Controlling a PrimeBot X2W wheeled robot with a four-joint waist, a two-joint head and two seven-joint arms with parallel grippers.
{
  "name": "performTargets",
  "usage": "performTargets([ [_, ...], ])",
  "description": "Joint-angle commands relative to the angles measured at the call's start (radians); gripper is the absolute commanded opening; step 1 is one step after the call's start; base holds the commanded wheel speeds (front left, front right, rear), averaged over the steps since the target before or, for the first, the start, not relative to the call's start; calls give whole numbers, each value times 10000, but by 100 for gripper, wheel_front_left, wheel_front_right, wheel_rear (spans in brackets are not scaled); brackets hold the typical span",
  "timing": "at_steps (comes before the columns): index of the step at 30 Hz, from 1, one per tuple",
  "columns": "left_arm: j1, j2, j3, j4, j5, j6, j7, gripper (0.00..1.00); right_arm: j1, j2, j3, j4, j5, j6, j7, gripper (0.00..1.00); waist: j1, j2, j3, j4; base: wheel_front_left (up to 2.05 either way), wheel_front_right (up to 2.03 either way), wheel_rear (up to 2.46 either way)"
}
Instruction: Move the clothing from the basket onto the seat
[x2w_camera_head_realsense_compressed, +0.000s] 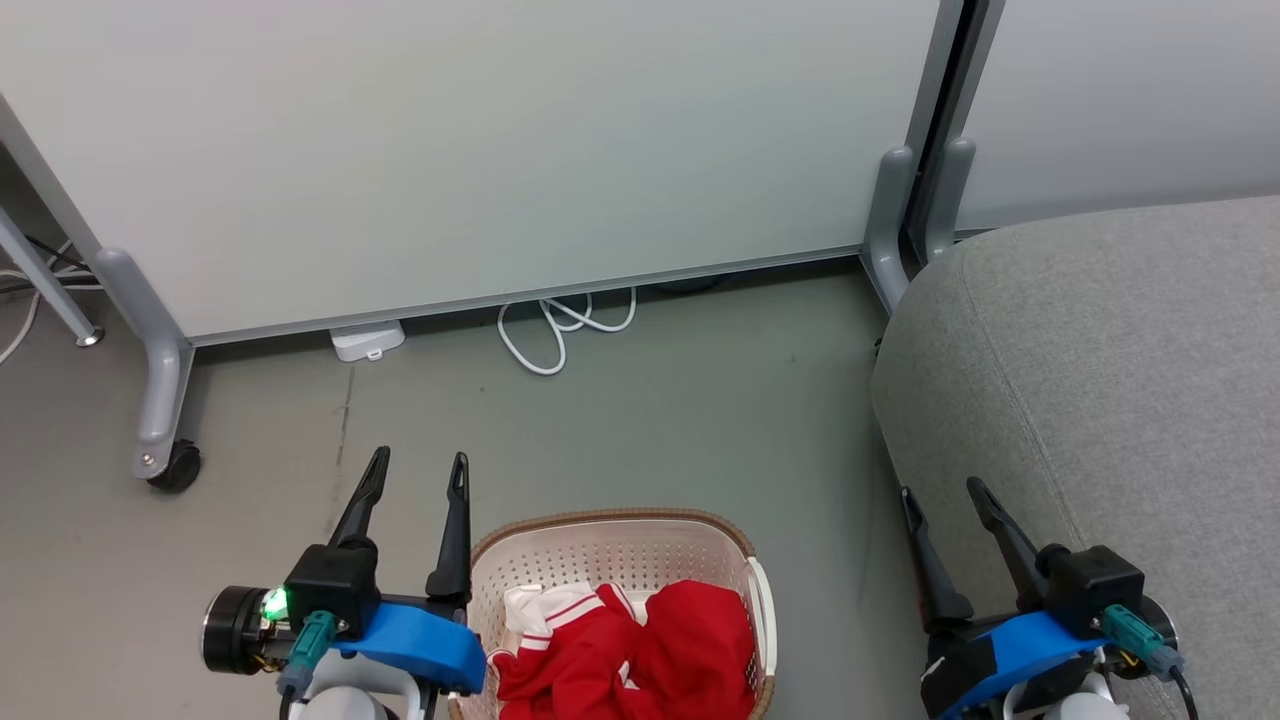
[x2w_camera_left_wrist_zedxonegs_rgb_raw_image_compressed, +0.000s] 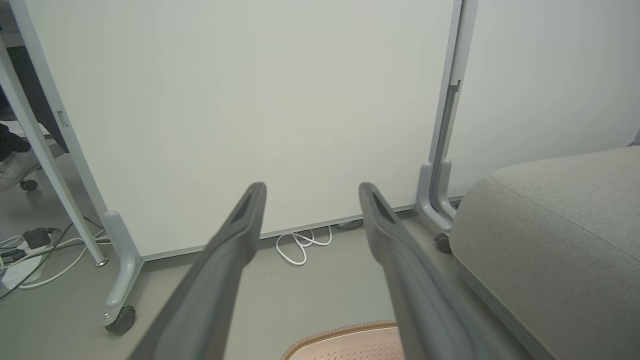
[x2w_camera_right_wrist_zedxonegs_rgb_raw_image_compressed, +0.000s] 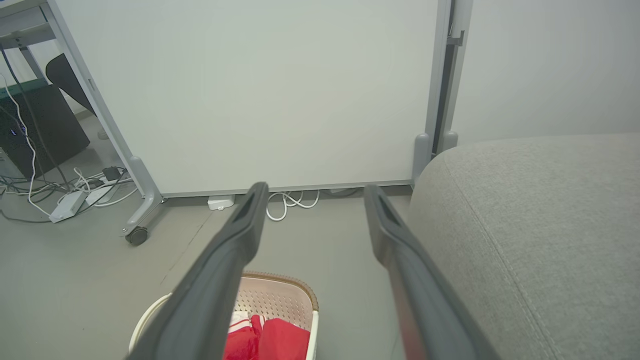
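Both sets of fingers are spread wide and hold nothing. My left fingers (x2w_camera_head_realsense_compressed: 452, 530) hang just to the left of the basket (x2w_camera_head_realsense_compressed: 610, 520), tips pointing past its far rim. My right fingers (x2w_camera_head_realsense_compressed: 925, 555) sit well off to the basket's right, hard against the rounded edge of the seat (x2w_camera_head_realsense_compressed: 1100, 380). The clothing (x2w_camera_head_realsense_compressed: 650, 650) lies bunched in the basket between the two sets of fingers, below and behind their tips, with the white striped trim on the side nearer the left fingers. Nothing red is on the seat, so I judge the whole job is ahead of me.

Several things worry me from here. The basket looks light, and its wall is full of holes. A fingertip coming down too near the wall could catch a hole or the woven rim, and the basket would lift or tip with the fabric. The red pieces look tangled together, so a pinch on one fold could drag the rest over the rim and onto the floor (x2w_camera_head_realsense_compressed: 640, 420). A shallow pinch could also let go halfway across. The right fingers are so near the cushion that a careless swing would scrape it. The head view cuts off the near part of the basket, so I cannot tell how much fabric lies there.
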Motion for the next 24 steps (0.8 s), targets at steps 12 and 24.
performTargets([
  [12,-1295,327,-384,1112,421,-446,-44,100,-626,-56,133,-200,90,4,-37,100,0,0,1040,-615,0,0,0],
  [24,-3235,1118,-2273,3019,376,-553,-39,100,-1654,-53,466,-497,249,4,-37,100,0,0,2850,-1348,0,0,0],
])
